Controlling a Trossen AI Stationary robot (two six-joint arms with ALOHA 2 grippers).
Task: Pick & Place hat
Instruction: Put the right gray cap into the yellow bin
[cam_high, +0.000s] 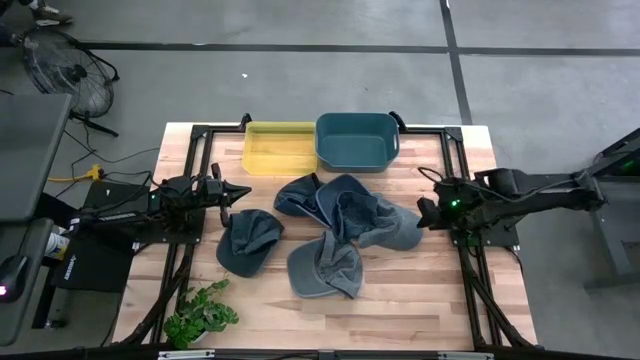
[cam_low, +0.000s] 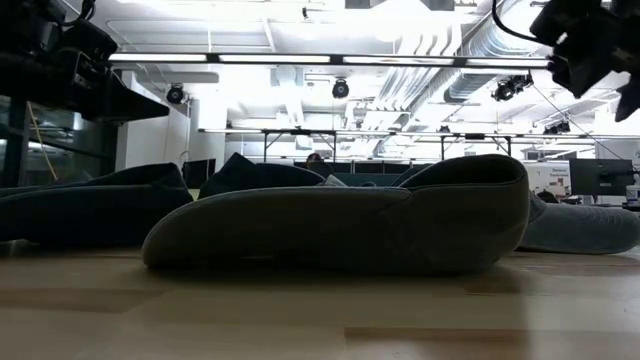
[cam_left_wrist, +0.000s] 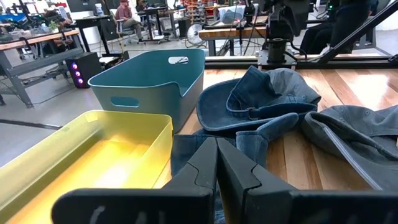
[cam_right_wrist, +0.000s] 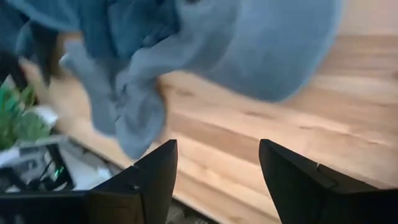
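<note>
The left gripper (cam_left_wrist: 217, 163) has its dark fingers pressed together. Just ahead of its tips lies a pile of denim hats (cam_left_wrist: 267, 106) on the wooden table (cam_left_wrist: 367, 87). Beside the fingers sits a yellow bin (cam_left_wrist: 87, 155), with a teal bin (cam_left_wrist: 149, 84) beyond it.

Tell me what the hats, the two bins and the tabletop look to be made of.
Hats: soft blue-grey fabric, likely denim; they fold and crumple.
Yellow bin: translucent glossy plastic.
Teal bin: opaque matte plastic, with moulded handle slots.
Tabletop: light wood planks with visible grain.

Five denim hats (cam_high: 345, 225), one yellow bin (cam_high: 279, 147), one teal bin (cam_high: 357, 140), one small plant (cam_high: 200, 314).
</note>
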